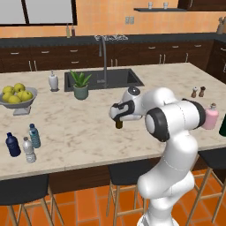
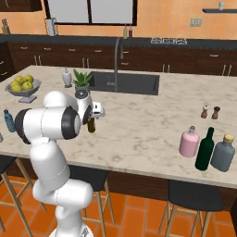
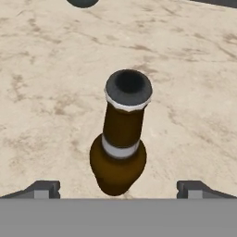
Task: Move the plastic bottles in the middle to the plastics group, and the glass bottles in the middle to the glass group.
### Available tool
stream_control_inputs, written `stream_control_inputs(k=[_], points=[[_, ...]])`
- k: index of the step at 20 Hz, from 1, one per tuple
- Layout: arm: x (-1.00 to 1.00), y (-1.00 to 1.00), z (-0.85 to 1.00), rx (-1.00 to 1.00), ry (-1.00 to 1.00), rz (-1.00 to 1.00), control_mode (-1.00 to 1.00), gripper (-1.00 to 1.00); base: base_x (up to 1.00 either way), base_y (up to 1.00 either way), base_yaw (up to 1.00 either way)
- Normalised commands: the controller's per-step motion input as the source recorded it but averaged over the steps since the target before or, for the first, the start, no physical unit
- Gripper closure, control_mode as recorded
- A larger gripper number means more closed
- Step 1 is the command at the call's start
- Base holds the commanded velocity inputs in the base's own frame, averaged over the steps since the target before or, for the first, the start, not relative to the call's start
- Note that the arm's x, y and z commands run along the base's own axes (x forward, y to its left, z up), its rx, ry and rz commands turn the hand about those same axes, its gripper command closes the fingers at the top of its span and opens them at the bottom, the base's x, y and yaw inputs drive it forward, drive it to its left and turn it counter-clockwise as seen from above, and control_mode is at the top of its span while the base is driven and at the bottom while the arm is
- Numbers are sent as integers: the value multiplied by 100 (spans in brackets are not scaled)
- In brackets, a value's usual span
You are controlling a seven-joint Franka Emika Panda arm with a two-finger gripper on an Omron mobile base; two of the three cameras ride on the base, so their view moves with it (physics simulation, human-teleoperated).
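In the left base view, the gripper (image 1: 118,118) hangs over the middle of the counter (image 1: 88,128), and the brown bottle (image 1: 118,124) shows just below it, mostly hidden by the hand. I judge the hand is placed above this bottle because it is the next thing to take. At the left end stand the navy bottle (image 1: 13,144), the clear bottle (image 1: 29,150) and the teal bottle (image 1: 34,136), close together, so the plastic one seems already with its group. At the right edge, the pink bottle (image 1: 210,116) stands near a dark green bottle (image 1: 223,126), which is cut off by the frame.

In the right base view, the brown bottle (image 2: 91,124) stands upright under the gripper (image 2: 91,116), alone in the middle of the counter. Far to the right, the pink bottle (image 2: 189,141) stands just beside the green bottle (image 2: 204,149) and a grey bottle (image 2: 223,153), so it looks sorted to the glass side. The teal bottle (image 2: 9,120) is seen at the left edge.

In the hand view, the camera looks down on the brown bottle (image 3: 119,152), with its dark mouth toward the lens. The two fingertips (image 3: 44,189) stand wide apart, one on each side of the bottle, and they hold nothing. The bottle is centred between them, probably so that a straight descent brings the fingers around its neck.
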Motion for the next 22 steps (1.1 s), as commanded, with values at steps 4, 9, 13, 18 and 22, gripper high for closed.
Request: stream_control_inputs(k=[4, 9, 13, 18, 22], points=[[12, 0, -1, 0, 0, 0, -100, -100, 0, 0, 0], [1, 1, -8, 0, 0, 0, -100, -100, 0, 0, 0], [2, 1, -8, 0, 0, 0, -100, -100, 0, 0, 0], [0, 5, -7, 0, 0, 0, -100, -100, 0, 0, 0], [0, 5, -9, 0, 0, 0, -100, -100, 0, 0, 0]])
